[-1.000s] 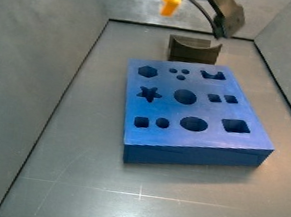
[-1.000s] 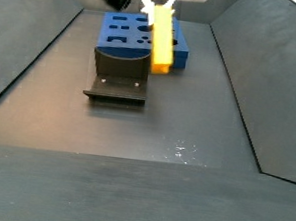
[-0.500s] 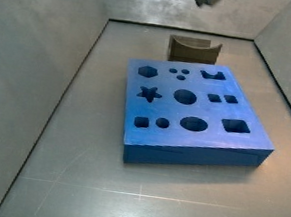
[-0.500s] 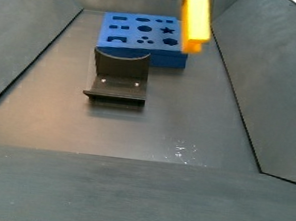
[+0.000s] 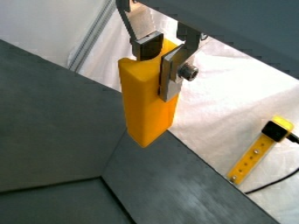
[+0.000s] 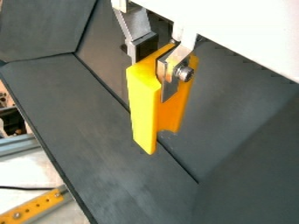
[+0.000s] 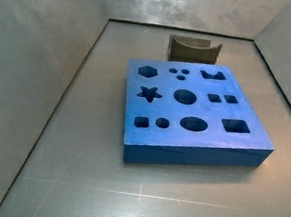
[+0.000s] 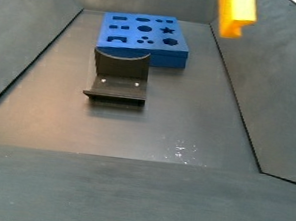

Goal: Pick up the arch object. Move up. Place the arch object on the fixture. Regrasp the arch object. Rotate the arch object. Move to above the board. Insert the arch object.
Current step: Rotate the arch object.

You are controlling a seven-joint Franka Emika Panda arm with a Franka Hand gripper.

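Note:
My gripper (image 5: pixel 160 59) is shut on the arch object (image 5: pixel 147 101), an orange-yellow oblong block that hangs down from the silver fingers; both wrist views show it (image 6: pixel 156 98). In a side view only the block's lower end (image 8: pixel 235 14) shows, high above the far right wall; the gripper is out of that frame. The blue board (image 7: pixel 193 113) with dark cut-out holes lies on the floor, also seen in the other side view (image 8: pixel 144 37). The dark fixture (image 8: pixel 119 72) (image 7: pixel 192 50) stands beside the board. The gripper is out of frame in that side view.
Grey sloping walls (image 8: pixel 29 59) enclose the floor on all sides. A yellow bar with a cable (image 5: pixel 261 149) lies outside the enclosure in a wrist view.
The gripper has risen with the arch object and moved to the right, away from above the fixture. It has left one side view entirely and is nearly out of the other.

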